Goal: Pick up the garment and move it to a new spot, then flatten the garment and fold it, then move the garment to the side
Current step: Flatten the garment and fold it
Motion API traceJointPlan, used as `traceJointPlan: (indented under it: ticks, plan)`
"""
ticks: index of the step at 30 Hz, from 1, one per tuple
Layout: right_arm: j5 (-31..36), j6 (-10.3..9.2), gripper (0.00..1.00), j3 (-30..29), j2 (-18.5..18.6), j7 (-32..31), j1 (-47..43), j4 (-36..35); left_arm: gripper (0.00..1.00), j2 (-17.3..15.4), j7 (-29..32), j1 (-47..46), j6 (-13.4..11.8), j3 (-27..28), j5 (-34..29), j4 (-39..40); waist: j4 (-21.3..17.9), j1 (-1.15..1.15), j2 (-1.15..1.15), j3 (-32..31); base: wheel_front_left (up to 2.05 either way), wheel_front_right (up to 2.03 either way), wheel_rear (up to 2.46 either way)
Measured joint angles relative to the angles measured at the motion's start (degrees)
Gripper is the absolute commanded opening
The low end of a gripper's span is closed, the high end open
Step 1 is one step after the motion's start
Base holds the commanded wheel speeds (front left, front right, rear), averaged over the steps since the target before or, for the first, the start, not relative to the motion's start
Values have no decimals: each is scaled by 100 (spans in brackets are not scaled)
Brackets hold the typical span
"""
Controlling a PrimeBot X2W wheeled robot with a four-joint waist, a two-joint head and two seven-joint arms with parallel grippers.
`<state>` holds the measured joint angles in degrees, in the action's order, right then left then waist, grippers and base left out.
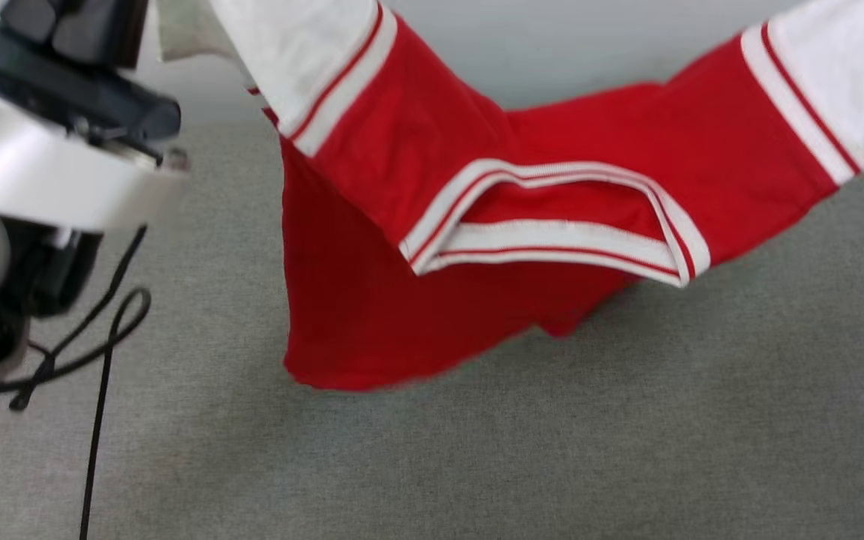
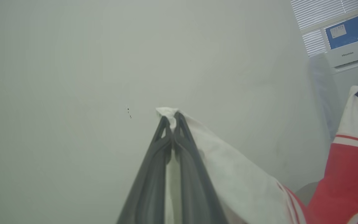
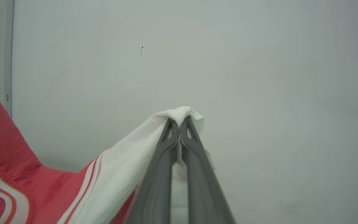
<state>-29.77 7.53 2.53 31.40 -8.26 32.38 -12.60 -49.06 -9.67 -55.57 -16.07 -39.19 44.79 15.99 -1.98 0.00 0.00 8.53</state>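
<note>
Item one, the garment (image 1: pixel 417 225): we record a red jersey-style T-shirt with white short sleeves and red-and-white striped trim, held up off the grey surface (image 1: pixel 627 435) and slung between its two sleeves like a hammock. Its left sleeve (image 1: pixel 304 52) rises to the top edge of the head view and its right sleeve (image 1: pixel 829 67) to the top right corner. The striped neckline (image 1: pixel 552 240) sags open in the middle. The red body hangs below, over the far part of the grey surface, with its lowest hem left of centre; we cannot tell whether that hem touches the surface. Item two, the left gripper (image 2: pixel 172 119): both dark fingers are pressed together with a tuft of white sleeve cloth pinched at the tips, the cloth running down and right into the red. Item three, the right gripper (image 3: pixel 179 123): likewise clamped tight, with white sleeve cloth bunched over the tips and falling lower left to striped trim and red cloth. Item four, the left forearm (image 1: pixel 42 180): a pale casing with dark fittings and a green light at the head view's left edge, black cables (image 1: pixel 106 358) trailing beneath it. Background: a plain pale wall (image 2: pixel 73 77); in the left wrist view's upper right corner we list a white washing machine (image 2: pixel 350 59) marked Hisense, a blue card (image 2: pixel 350 29) reading OmniPicker, and slatted blinds (image 2: pixel 322 9).
</note>
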Motion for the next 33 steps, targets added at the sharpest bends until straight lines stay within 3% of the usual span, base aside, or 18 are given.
traceJointPlan:
  ticks: [9, 19, 27, 33]
  plan:
    - [255, 0, 0, 211, -172, 33, 1560, 637, 0, 454, 350, -1329, 338, 24, -216, -598, -52, 0, 0, 547, 0, 0, 0]
    - [744, 0, 0, 737, -175, 225, 3860, 1990, 0, 966, 394, -2973, 880, 196, -280, -2221, -96, 1, 0, 1414, 0, 0, 0]
    - [1110, 0, 0, 1005, -232, 612, 5416, 3174, 0, 1367, 155, -4169, 1160, 255, -478, -3565, -56, 2, 0, 2047, 0, 0, 0]
    - [1277, 0, 0, 1177, -369, 978, 5989, 3995, 0, 1500, -143, -4450, 1360, 309, -476, -4429, -19, 2, 0, 2398, 0, 0, 0]
